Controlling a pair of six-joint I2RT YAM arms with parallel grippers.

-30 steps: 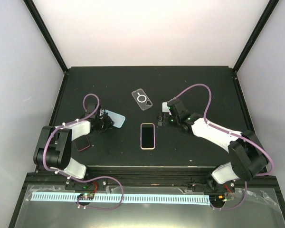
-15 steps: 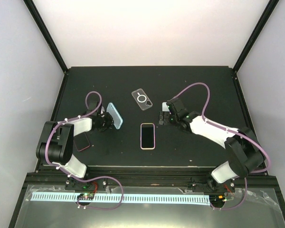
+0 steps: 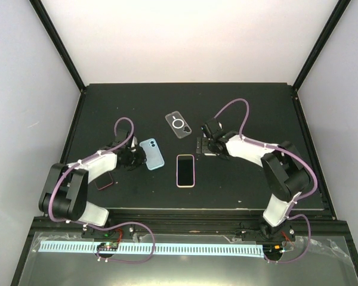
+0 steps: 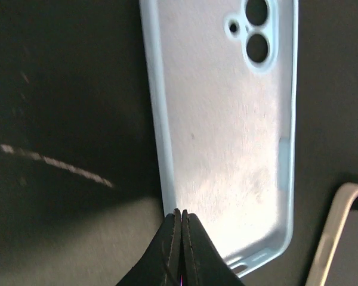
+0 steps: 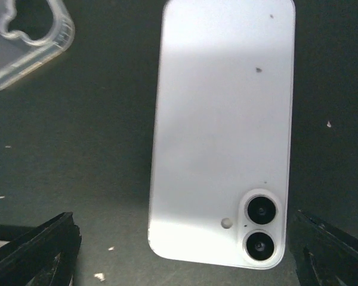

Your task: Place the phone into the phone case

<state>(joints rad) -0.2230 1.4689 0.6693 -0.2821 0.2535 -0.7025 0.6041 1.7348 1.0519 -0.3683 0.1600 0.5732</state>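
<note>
A light blue phone case (image 4: pixel 227 119) lies flat with its hollow side up, left of centre (image 3: pixel 151 154). My left gripper (image 4: pixel 182 215) is shut, its tips together over the case's long rim near one corner, with nothing seen between them. A white phone (image 5: pixel 224 131) lies face down, its two lenses at the near right. My right gripper (image 5: pixel 188 256) hovers over the phone's camera end, wide open, one finger on each side. In the top view the right gripper (image 3: pixel 204 144) hides that phone.
A pink-edged phone (image 3: pixel 185 170) lies screen up at the table's middle, its corner just right of the blue case (image 4: pixel 340 238). A clear case (image 3: pixel 178 125) lies further back, also seen in the right wrist view (image 5: pixel 24 42). A red phone (image 3: pixel 105 180) lies beside the left arm.
The blue case stood up on its edge half a second ago and now lies flat, further right. The left gripper has shut. The right gripper shifted slightly left and further back.
</note>
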